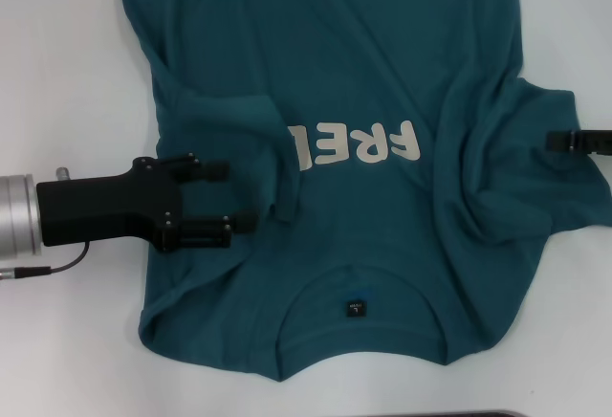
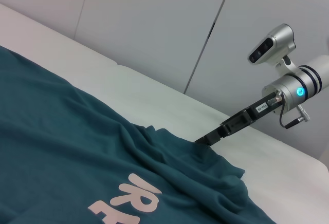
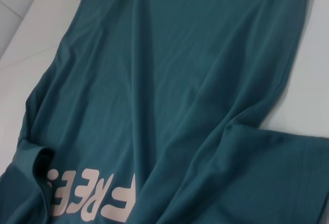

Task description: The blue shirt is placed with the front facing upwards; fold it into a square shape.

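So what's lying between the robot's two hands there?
In the head view, only the blue shirt: its cream lettering and bunched folds span from the left hand to the right hand.

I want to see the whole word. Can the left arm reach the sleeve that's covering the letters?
Probably yes: the left gripper hangs open right beside the folded-over sleeve of the blue shirt, nothing between them.

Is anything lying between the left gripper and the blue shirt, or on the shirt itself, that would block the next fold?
Nothing visible does. The left gripper is open directly over the blue shirt, and only cloth shows around it.
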Available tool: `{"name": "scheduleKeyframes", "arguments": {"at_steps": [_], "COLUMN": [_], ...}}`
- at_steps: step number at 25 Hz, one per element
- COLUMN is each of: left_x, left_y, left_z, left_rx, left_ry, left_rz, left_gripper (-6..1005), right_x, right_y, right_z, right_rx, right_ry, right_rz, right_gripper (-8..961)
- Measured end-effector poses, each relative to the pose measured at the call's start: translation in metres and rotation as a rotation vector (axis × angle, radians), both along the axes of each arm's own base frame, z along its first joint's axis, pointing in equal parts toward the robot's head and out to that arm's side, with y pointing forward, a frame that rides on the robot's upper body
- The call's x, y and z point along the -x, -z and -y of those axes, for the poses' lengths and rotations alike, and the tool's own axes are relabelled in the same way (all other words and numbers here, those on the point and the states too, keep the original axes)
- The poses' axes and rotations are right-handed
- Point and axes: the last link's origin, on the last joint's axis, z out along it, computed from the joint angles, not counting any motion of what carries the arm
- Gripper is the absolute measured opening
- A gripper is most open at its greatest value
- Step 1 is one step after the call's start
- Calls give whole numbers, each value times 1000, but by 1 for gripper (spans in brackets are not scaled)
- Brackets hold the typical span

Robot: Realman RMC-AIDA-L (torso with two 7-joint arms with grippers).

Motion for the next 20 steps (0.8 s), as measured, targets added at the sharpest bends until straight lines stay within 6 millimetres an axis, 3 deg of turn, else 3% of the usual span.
{"name": "scheduleKeyframes", "arguments": {"at_steps": [4,9,20], "left_x": [0,-1,-4], "left_y": [0,0,1], "left_z": [0,-1,-3], "left_rx": [-1,-4,0], "left_ry": [1,3,12], "left_rz": [-1,1,4], "left_gripper": [873,873,873], "right_x": [-1,-1,-5], "right_y": [-1,-1,-3], "right_z": [0,1,3], "right_rx": [-1,-3,-10], "right_ry": [10,15,26], "right_rz": [-3,-3,-4], "right_gripper": [679,438,196]}}
